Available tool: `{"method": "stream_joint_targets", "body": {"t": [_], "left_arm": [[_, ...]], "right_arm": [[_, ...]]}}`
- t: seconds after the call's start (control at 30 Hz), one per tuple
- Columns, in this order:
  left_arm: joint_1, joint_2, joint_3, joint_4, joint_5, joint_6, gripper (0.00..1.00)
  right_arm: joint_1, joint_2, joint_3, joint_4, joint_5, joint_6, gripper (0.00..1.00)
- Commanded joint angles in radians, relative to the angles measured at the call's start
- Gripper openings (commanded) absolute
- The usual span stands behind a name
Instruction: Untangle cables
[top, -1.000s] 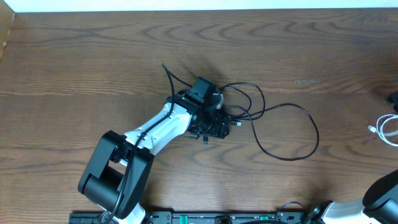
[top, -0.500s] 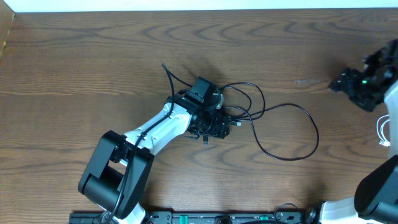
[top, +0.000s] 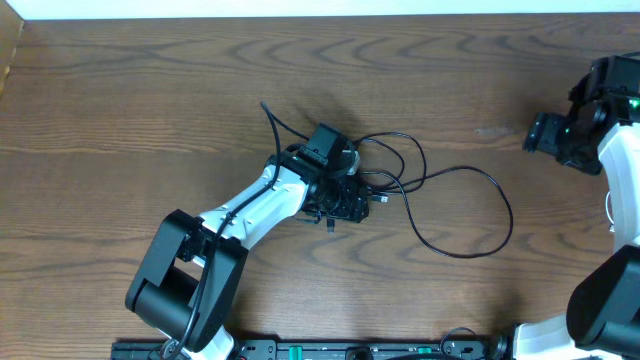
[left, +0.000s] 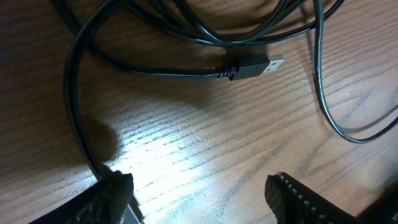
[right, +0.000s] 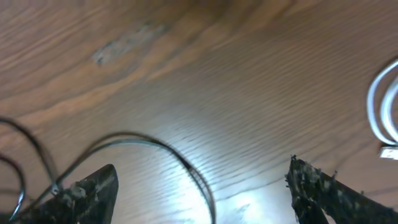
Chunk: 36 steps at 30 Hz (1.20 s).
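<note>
- Two cables: one black cable (left: 174, 72), one white cable (right: 372, 102).
- Plugs in sight, on both cables.
- Two robot arms: left arm (top: 255, 205), right arm (top: 622, 165).
- Two grippers: left gripper (left: 199, 186), right gripper (right: 199, 186).
- One wooden table (top: 150, 80).

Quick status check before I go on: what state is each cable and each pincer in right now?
black cable: loose loops crossing each other, plug end lying free on the table, not gripped.
white cable: curled near the right edge, apart from the black one, not gripped.
left pincer: open, empty, low over the black loops.
right pincer: open, empty, raised above the table.
</note>
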Motion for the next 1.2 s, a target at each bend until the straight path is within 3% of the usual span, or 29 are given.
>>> {"method": "stream_joint_targets", "body": {"t": [0.0,0.33,0.73,0.83,0.93,1.03,1.17], "left_arm": [[0.0,0.011,0.001,-0.006,-0.006,0.005,0.73],[0.0,0.011,0.001,-0.006,-0.006,0.005,0.73],[0.0,0.011,0.001,-0.006,-0.006,0.005,0.73],[0.0,0.011,0.001,-0.006,-0.006,0.005,0.73],[0.0,0.011,0.001,-0.006,-0.006,0.005,0.73],[0.0,0.011,0.001,-0.006,-0.006,0.005,0.73],[0.0,0.011,0.001,-0.006,-0.006,0.005,0.73]], "right_arm": [[-0.059,0.034,-0.001,0.033,0.069,0.017,0.86],[-0.287,0.23,-0.001,0.145,0.052,-0.017,0.91],[-0.425,0.393,-0.001,0.171,-0.017,-0.031,0.91],[-0.444,0.402,-0.001,0.19,-0.119,-0.099,0.9],[-0.446,0.418,-0.002,0.193,-0.237,-0.135,0.75],[-0.436,0.451,-0.003,0.186,-0.392,-0.134,0.33],[-0.398,0.456,-0.029,0.177,-0.459,-0.133,0.03]]}}
